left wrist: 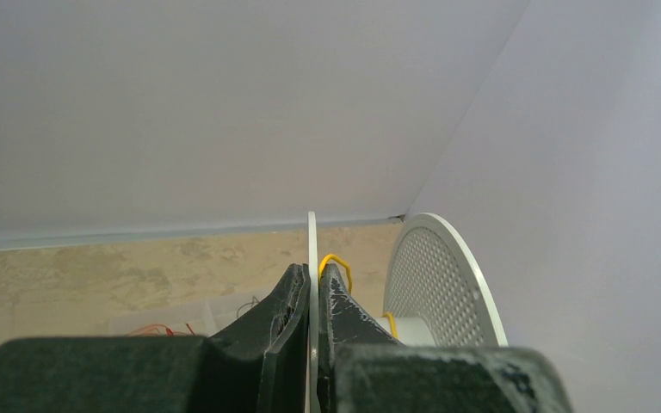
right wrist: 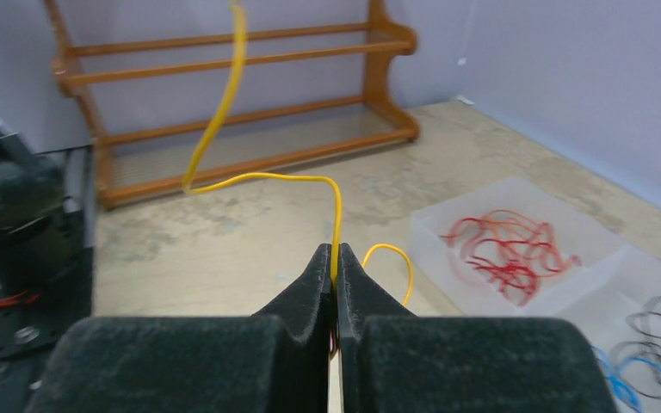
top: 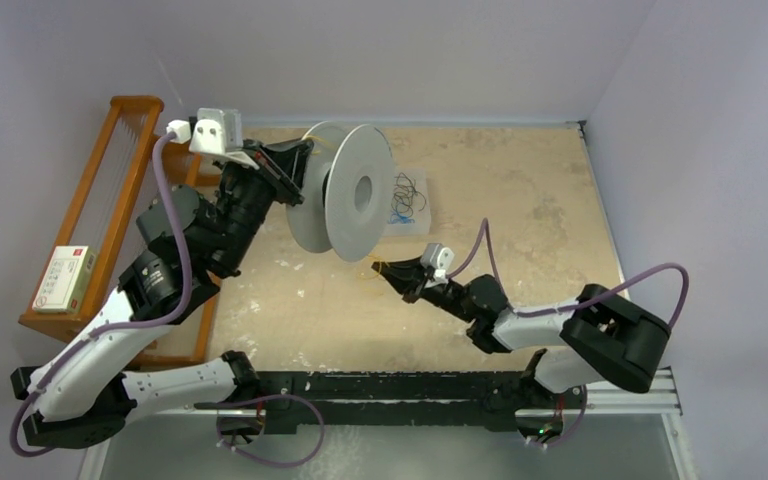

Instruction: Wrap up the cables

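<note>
On my far left a wooden rack (top: 136, 104) stands along the edge of the counter (top: 520, 200), with a small white box (top: 65, 278) lying on its near end. My left arm reaches up past it toward the back wall. My left end effector (top: 295, 165) is pinched narrow on the white spool (top: 345, 190), with its fingers (left wrist: 288, 301) pressed on either face of the thin near flange. The spool's flanges stand upright and its hub hole faces the right side of the counter; I cannot tell whether its rim touches the counter. From my left wrist, a yellow loop (left wrist: 337, 262) curls just over the tip of the finger on the hub side, and a further bit of yellow shows at the hub.

Just right of the spool, near the back, a clear tray (top: 422, 225) sits on the counter. My right wrist shows red wires (right wrist: 508, 249) tangled in one compartment, with black and blue wires (right wrist: 654, 357) in the one beside it.

In front of the spool and well apart from the tray, my right end effector (right wrist: 333, 258) is well above the counter, its jaws pressed together on the yellow cable (right wrist: 258, 178). The strand rises from between the tips, bends left, then climbs out of the top of the view; a short tail arcs off to the right of the tips.
</note>
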{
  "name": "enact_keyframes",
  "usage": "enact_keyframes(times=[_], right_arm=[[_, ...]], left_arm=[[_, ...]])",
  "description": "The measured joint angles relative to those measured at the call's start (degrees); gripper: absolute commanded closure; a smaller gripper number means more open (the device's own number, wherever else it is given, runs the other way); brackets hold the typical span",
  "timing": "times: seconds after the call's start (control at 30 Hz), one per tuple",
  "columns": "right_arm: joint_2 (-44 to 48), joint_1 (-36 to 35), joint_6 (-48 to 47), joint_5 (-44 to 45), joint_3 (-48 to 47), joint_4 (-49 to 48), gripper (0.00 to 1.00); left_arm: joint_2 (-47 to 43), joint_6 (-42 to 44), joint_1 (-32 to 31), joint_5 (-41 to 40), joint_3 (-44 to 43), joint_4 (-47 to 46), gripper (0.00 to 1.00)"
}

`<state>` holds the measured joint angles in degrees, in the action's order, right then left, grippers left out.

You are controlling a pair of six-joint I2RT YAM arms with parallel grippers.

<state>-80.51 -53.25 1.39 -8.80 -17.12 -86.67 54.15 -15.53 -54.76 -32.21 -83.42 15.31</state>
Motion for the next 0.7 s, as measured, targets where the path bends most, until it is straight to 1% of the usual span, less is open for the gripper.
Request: enact_keyframes(times=[0.07, 0.13, 0.33, 0.5, 0.7], right_arm=[[1.09, -1.95, 0.13, -0.46, -0.24, 2.29, 1.0], [2.62, -5.73, -0.35, -0.52, -0.63, 5.81, 1.0], [7.5, -16.0, -2.56, -0.42, -4.83, 18.93, 1.0], [11.69, -24.24, -5.11, 3.67, -8.96, 29.42, 1.0], [13.42, -32.76, -6.75, 10.6, -13.73, 40.98, 1.0]], left_arm=[[0.55, 0.24, 0.0, -0.9, 0.44, -0.76, 1.0], [1.44, 0.74, 0.0, -1.88, 0.72, -1.38, 1.0], [6.1, 3.45, 0.0, -5.35, 0.83, -3.28, 1.0], [9.31, 7.15, 0.0, -8.76, 1.79, -5.03, 1.0], [11.37, 11.58, 0.0, -13.25, 2.43, -7.28, 1.0]])
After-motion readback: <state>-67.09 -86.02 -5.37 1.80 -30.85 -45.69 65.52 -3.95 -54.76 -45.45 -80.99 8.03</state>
